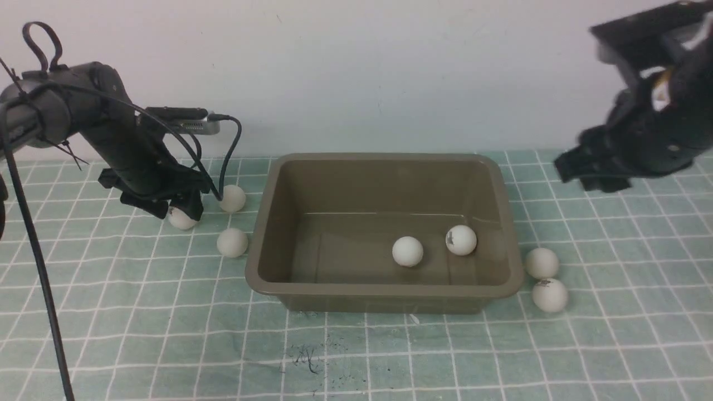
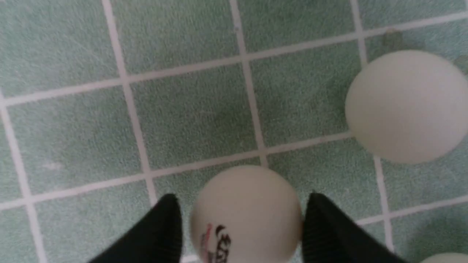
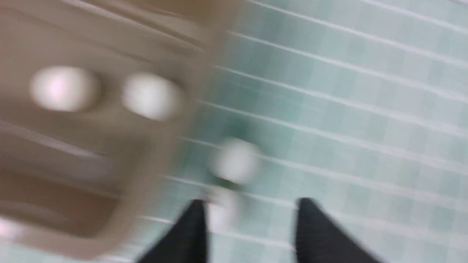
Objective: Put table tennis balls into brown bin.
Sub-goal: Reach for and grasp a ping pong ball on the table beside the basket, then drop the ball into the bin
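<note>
Although two of the seven balls lie in the bin, five remain outside it, so I judge the task to be well short of half done. Nearest, at the lower right of the front view, a logo-marked ball (image 1: pixel 550 295) rests on the desk (image 1: pixel 345 367), just outside the bin's right end. A plain ball (image 1: pixel 542 263) sits just beyond it, close to the rim; both have to go in. The brown bin (image 1: pixel 384 305) stands upright in the middle of the frame, and on its floor, right of centre, are the two balls that count as done: a plain one (image 1: pixel 408 252) and, slightly farther back, one with a dark print (image 1: pixel 460 240). Left of the bin, another plain ball (image 1: pixel 232 243) waits on the desk. Beyond that, toward the upper left, the left gripper (image 1: pixel 174 208) is down over a printed ball (image 1: pixel 181 219), its fingers apart on either side of it; the left wrist view shows a slim gap along one side, so I do not count it as gripped. A fifth outside ball (image 1: pixel 233 199) lies a little farther back, near the bin's left end. At the upper right, the right gripper (image 1: pixel 587 175) hangs raised and blurred, fingers apart with nothing held.
</note>
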